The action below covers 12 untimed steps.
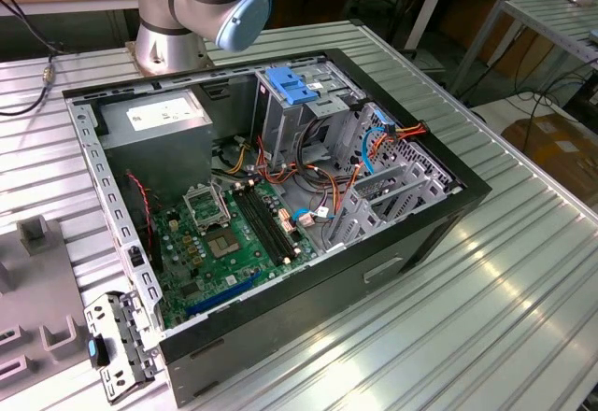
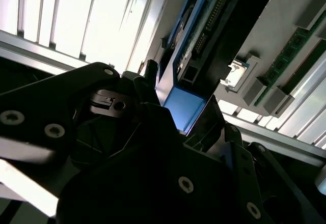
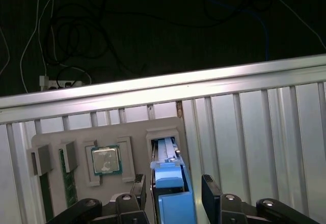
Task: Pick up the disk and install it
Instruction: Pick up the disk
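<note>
The gripper (image 3: 175, 191) stands open over the disk (image 3: 174, 203). Its two fingers (image 3: 211, 196) flank the blue carrier, one on each side, with a thin gap showing at either side in the first wrist view. The disk stands on edge between the fingers, seated in a slot (image 3: 164, 135) of the grey tray (image 3: 51, 145). In the second wrist view the disk (image 2: 184, 109) also sits between the dark finger bodies.

To do the pick well, I judge the fingers should be centred so that both meet the carrier together, then closed firmly. The lift should run straight along the slot, so the disk does not bind against its walls.

Just beyond one finger the tray holds a processor (image 3: 106, 160) and a memory stick (image 3: 67, 183), which are best left undisturbed. The slatted table (image 3: 254, 127) lies beyond the other finger.
</note>
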Motion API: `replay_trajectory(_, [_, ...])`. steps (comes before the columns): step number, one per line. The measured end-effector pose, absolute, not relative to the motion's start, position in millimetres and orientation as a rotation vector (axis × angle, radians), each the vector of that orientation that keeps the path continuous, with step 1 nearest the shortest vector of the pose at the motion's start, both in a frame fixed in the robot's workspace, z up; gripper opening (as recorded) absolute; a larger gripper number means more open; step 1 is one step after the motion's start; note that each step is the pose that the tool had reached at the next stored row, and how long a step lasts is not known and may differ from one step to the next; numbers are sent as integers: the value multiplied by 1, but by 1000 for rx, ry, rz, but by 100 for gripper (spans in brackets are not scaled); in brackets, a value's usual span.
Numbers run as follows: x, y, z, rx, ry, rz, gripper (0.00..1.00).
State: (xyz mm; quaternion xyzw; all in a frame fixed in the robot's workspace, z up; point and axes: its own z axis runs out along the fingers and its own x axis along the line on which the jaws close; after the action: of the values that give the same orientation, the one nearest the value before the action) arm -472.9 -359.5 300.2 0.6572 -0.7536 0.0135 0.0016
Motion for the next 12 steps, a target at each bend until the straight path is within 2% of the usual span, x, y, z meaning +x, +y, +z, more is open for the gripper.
replay_trajectory(12, [-473, -360, 295, 2063, -2365, 42, 56])
